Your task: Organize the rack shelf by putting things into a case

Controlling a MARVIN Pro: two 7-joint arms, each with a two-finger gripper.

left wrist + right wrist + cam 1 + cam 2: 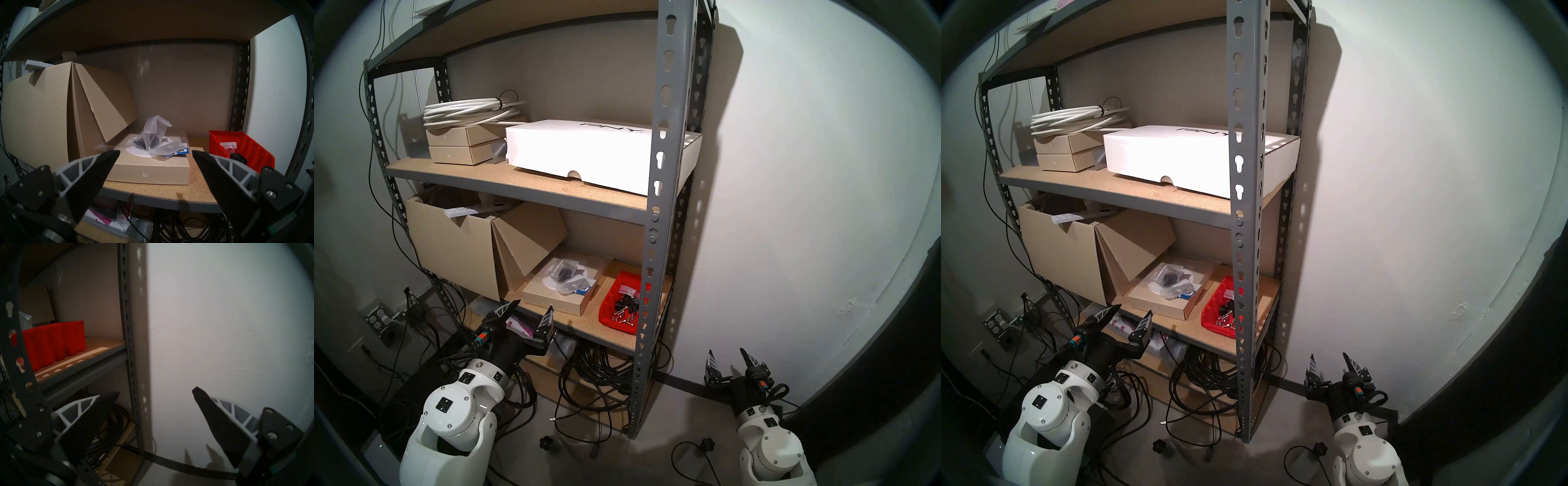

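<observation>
The grey steel rack has tan shelf boards. On its lower shelf, clear plastic bags of hardware lie on a flat tan cardboard box. The red bin stands to their right and holds black knobs, screws and one small bag. My left gripper is open and empty, just in front of the shelf edge and below the bags. My right gripper is open and empty, low by the wall, right of the rack.
A large open cardboard box with hanging flaps stands left of the bags. A blue-and-white card lies under the bags. The white PNY box, tan boxes and white cable sit on the shelf above. Black cables lie below.
</observation>
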